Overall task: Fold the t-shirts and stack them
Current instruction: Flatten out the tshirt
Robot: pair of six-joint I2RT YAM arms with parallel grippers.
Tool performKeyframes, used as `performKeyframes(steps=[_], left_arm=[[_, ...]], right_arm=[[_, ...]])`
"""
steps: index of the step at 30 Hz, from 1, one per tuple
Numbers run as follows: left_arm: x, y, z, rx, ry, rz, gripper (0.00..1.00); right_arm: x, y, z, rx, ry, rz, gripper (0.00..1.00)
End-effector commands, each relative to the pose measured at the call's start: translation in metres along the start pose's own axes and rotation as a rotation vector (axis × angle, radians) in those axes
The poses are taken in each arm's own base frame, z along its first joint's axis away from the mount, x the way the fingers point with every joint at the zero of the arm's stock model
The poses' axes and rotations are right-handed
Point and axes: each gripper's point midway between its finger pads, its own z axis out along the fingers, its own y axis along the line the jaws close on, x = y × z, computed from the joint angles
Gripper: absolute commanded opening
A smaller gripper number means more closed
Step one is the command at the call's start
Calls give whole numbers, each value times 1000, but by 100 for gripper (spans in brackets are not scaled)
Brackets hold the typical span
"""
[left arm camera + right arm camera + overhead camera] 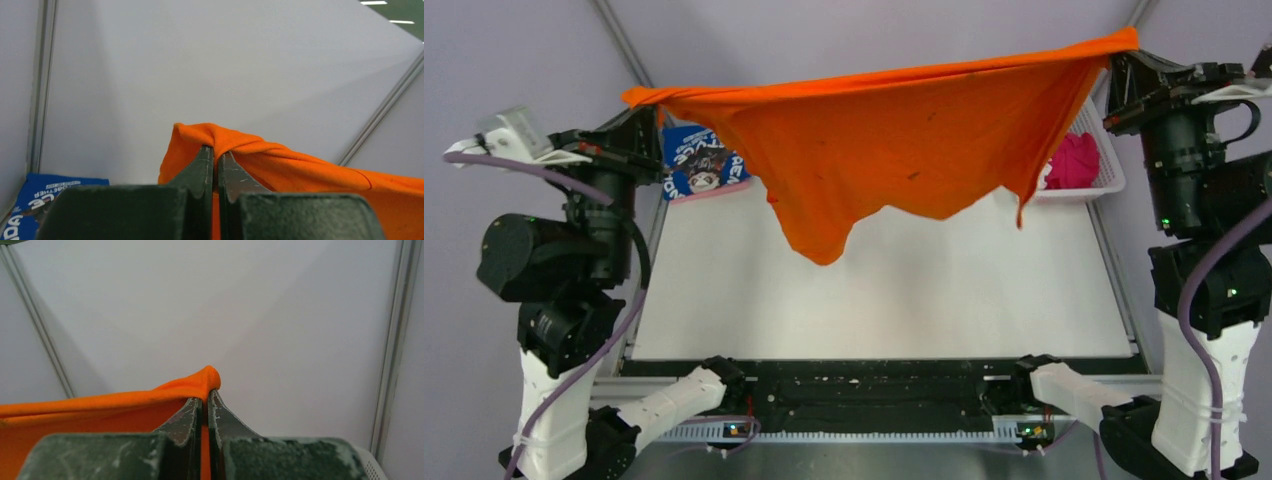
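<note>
The plain bright orange cloth t-shirt [904, 140] hangs stretched above the far edge of the white bench [924, 310], its long axis running from far-left to far-right corner. The left pincer [216, 152] and the right pincer [205, 396] each clamp one upper end. Laying it flat likely needs both lowering together.

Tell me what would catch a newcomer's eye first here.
The orange t-shirt grabs the eye: it hangs stretched in the air above the white table, pinched at its top corners by the left gripper and right gripper. Behind it, a blue printed t-shirt lies far left and a magenta shirt sits in a white basket far right.
</note>
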Motion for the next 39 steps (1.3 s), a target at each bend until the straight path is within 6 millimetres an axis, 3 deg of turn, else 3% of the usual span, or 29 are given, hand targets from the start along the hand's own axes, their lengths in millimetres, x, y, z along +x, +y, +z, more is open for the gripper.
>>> performKeyframes(steps=[1,4,8,11,12,14,15,16,18,21,26,29,31,32,33,34,39], left_arm=[[-13,-11,13,27,-47,37,0],[-2,0,32,-79,-48,80,0],[31,23,69,-273,-43,215,0],[66,40,113,-325,7,262,0],[94,55,135,-329,76,261,0],[114,82,169,-358,99,238,0],[114,88,184,-367,88,251,0],[131,95,198,-369,120,276,0],[125,87,222,-317,103,278,0],[109,73,242,-255,37,282,0],[74,61,242,-212,-67,312,0],[83,64,234,-198,-39,348,0],[107,74,225,-196,14,375,0],[129,83,215,-200,59,381,0],[132,83,206,-189,66,371,0],[167,97,192,-190,142,371,0],[269,133,105,-201,360,256,0]], right_arm=[[-5,3,5,-34,-26,-70,0],[15,-8,21,21,7,-102,0],[65,-22,53,80,95,-171,0],[113,-33,83,124,164,-200,0],[129,-36,92,134,183,-213,0],[160,-40,116,142,210,-246,0],[172,-42,127,138,215,-272,0],[193,-44,142,138,234,-291,0],[207,-49,165,141,233,-320,0],[202,-51,194,129,191,-320,0],[176,-38,209,55,101,-318,0],[180,-41,200,51,118,-367,0],[193,-48,187,51,138,-432,0],[195,-48,175,43,141,-460,0],[209,-49,165,19,166,-493,0],[221,-48,153,-19,188,-528,0],[311,-35,71,-215,389,-578,0]])
